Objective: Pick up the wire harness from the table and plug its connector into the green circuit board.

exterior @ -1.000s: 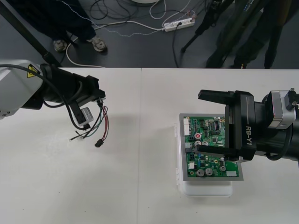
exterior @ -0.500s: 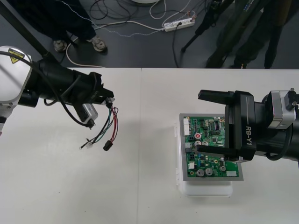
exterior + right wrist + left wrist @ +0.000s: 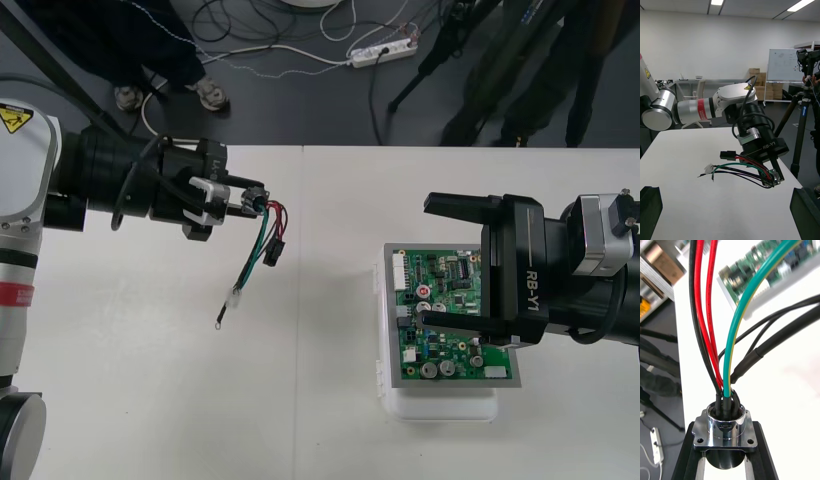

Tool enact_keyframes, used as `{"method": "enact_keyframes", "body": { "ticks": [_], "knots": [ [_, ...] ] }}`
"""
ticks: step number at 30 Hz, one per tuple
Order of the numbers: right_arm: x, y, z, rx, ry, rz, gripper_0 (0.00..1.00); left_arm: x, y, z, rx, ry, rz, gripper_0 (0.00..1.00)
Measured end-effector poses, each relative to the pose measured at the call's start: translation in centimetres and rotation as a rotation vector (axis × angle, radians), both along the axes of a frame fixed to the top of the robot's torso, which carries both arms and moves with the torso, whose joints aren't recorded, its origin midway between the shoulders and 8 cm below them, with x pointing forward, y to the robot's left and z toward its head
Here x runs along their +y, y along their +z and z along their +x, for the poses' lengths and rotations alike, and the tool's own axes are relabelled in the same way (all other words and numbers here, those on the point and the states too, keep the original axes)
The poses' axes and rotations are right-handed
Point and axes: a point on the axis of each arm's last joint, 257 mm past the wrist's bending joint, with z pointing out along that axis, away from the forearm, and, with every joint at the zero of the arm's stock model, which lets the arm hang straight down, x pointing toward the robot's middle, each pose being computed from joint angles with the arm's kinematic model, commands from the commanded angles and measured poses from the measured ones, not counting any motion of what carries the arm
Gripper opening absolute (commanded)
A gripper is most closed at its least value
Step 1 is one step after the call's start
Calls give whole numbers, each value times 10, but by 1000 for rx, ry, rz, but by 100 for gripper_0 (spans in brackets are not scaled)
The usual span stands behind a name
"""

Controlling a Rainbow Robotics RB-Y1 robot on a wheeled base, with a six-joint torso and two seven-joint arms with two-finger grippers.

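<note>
left hand (image 3: pixel 246 206) grips the harness (image 3: pixel 258 245) by its socket (image 3: pixel 723 426) above the bench's (image 3: pixel 150 400) far left. right hand (image 3: pixel 428 262) spreads wide over the board (image 3: pixel 447 288).

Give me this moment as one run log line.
left tool shut on harness socket, above table | plug hanging free, unplugged | right tool open over green board

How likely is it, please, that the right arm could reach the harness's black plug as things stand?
Probably yes: the plug hangs free above the table, its socket end in the left arm's shut jaws; nothing stands between it and the right arm's open jaws over the green circuit board.
</note>
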Motion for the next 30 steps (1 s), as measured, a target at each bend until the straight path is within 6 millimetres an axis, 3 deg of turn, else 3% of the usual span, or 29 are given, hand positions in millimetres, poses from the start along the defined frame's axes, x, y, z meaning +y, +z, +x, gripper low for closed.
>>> {"method": "enact_keyframes", "body": {
  "ticks": [18,30],
  "knots": [
    [0,1,1,1,-5,4,100,-24,-2,-32,336,166,-227,0],
    [0,1,2,2,-7,5,100,-20,-6,-17,259,362,-229,0]
  ]
}}
